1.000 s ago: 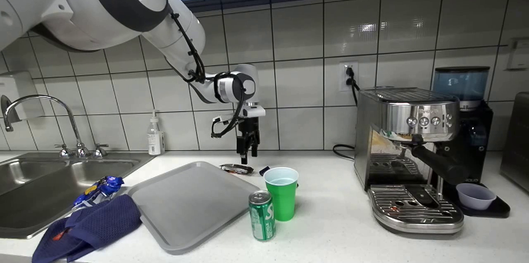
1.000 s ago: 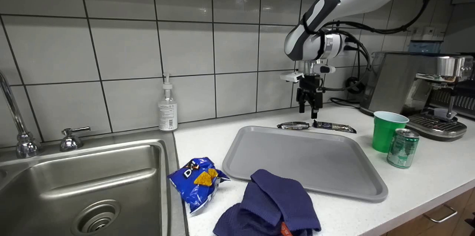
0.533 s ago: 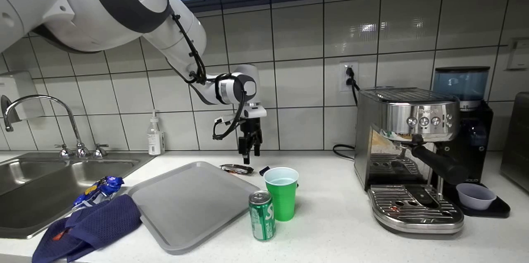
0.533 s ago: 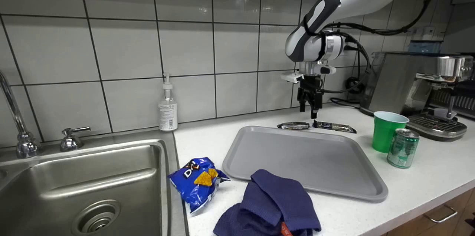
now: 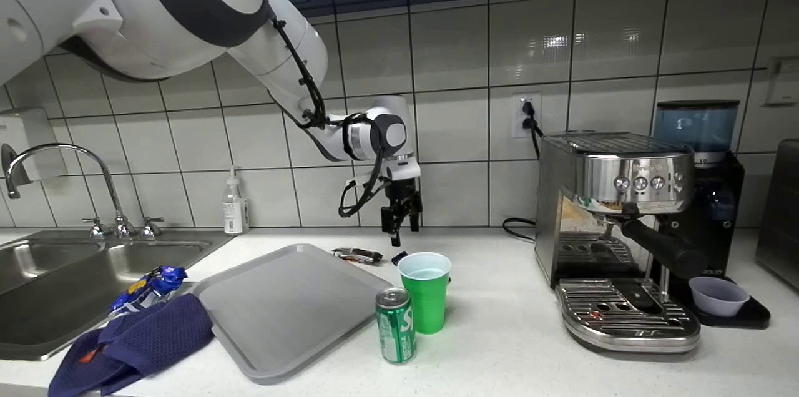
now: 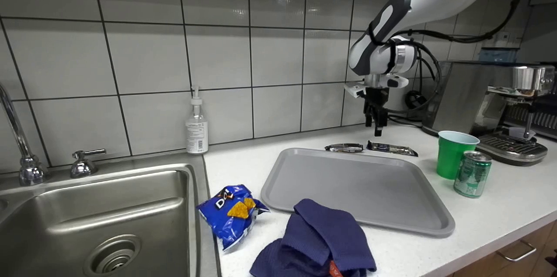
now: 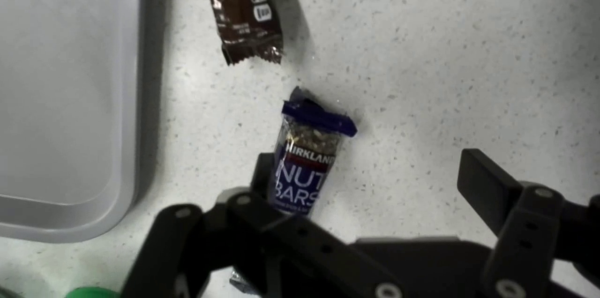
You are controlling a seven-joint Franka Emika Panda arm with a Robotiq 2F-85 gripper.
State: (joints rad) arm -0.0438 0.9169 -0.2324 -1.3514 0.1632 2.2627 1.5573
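My gripper [image 5: 405, 232] is open and empty, pointing down above the counter near the wall; an exterior view [image 6: 373, 128] and the wrist view [image 7: 375, 181] also show it. A nut bar [image 7: 304, 167] in a clear and dark-blue wrapper lies below it, closer to the left finger in the wrist view, which hides its lower part. The nut bar also shows in an exterior view [image 6: 391, 149]. A brown-wrapped bar [image 7: 246, 12] lies beyond the nut bar's end, also seen in both exterior views [image 5: 357, 255] [image 6: 343, 147]. Neither bar is held.
A grey tray [image 5: 293, 309] lies beside the bars. A green cup [image 5: 426, 297] and a green can [image 5: 396, 328] stand at its edge. A blue towel [image 6: 317, 242], a blue chip bag [image 6: 233, 211], a sink [image 6: 130, 185], a soap bottle [image 6: 197, 129] and an espresso machine [image 5: 618, 228] surround it.
The arm and gripper have shifted to the right in both exterior views, mostly within the last half second. The gripper stays open. The bars and other objects have not moved.
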